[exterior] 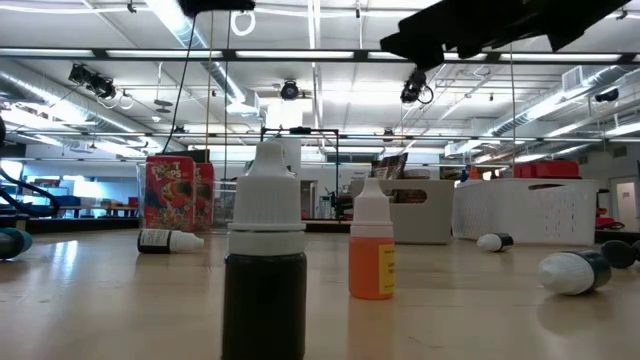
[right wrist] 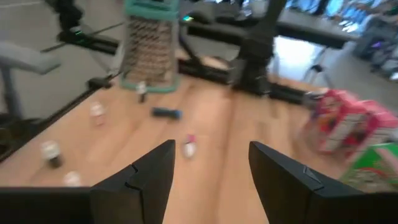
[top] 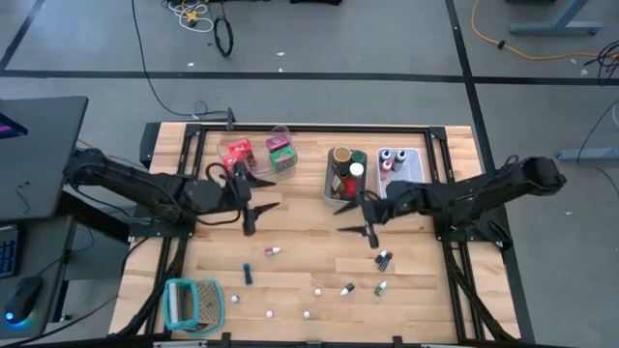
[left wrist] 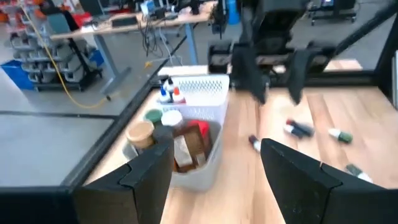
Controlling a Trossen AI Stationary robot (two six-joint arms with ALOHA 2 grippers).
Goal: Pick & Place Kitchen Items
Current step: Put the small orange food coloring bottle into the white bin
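Both arms are hovering empty over the bench (top: 290, 246), between picks. The left gripper (top: 253, 205) and right gripper (top: 360, 230) are showing open fingers. Small bottles (top: 383, 259) are lying scattered below; next, one gripper needs lowering over one.

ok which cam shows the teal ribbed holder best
The right wrist view: the teal holder stands unobstructed, its ribbing clear. The high view shows it small, at the table's near left corner. The low and left wrist views miss it.
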